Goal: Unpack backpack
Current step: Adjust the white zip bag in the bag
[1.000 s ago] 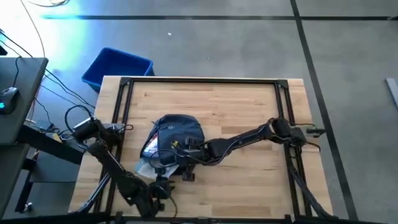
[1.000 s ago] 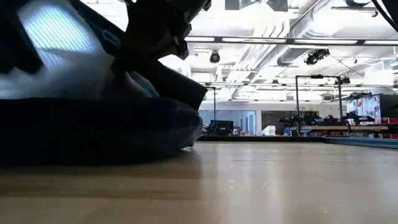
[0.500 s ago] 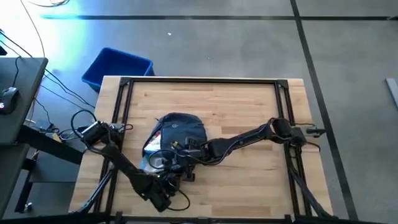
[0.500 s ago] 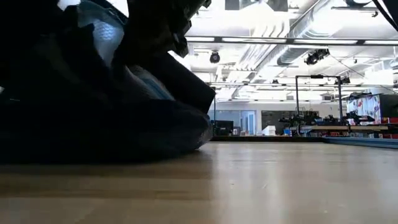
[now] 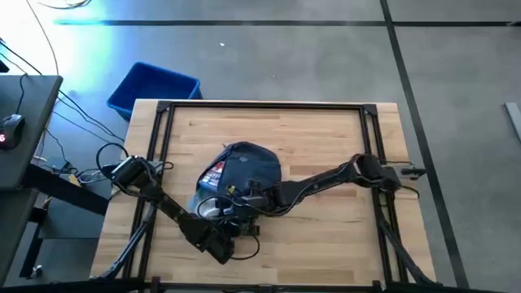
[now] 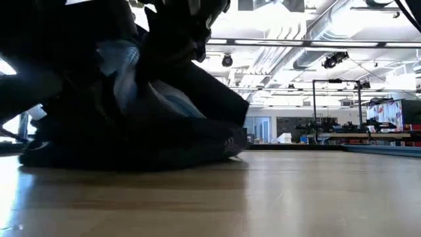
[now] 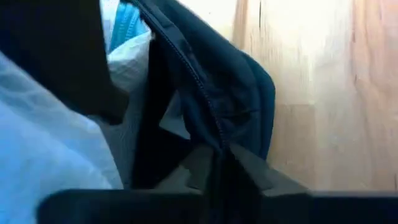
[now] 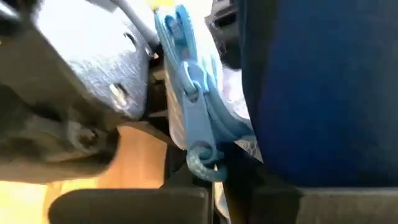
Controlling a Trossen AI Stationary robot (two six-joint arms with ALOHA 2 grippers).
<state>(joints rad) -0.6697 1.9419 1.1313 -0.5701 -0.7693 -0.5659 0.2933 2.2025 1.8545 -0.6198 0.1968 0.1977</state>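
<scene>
Backpack (image 5: 248,167) lies mid-frame on the desk (image 5: 326,138). Both pincers — left (image 5: 232,236), right (image 5: 236,199) — meet at its lower edge. Both are pinching its fabric.

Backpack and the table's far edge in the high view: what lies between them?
Nothing: in the high view only bare wood lies between the backpack and the table's far edge.

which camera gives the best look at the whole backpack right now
The high view: it shows the whole navy backpack on the table, both claws at its open end. The low view shows only a dark side profile. The wrist views show close fabric and a light blue zipper.
</scene>
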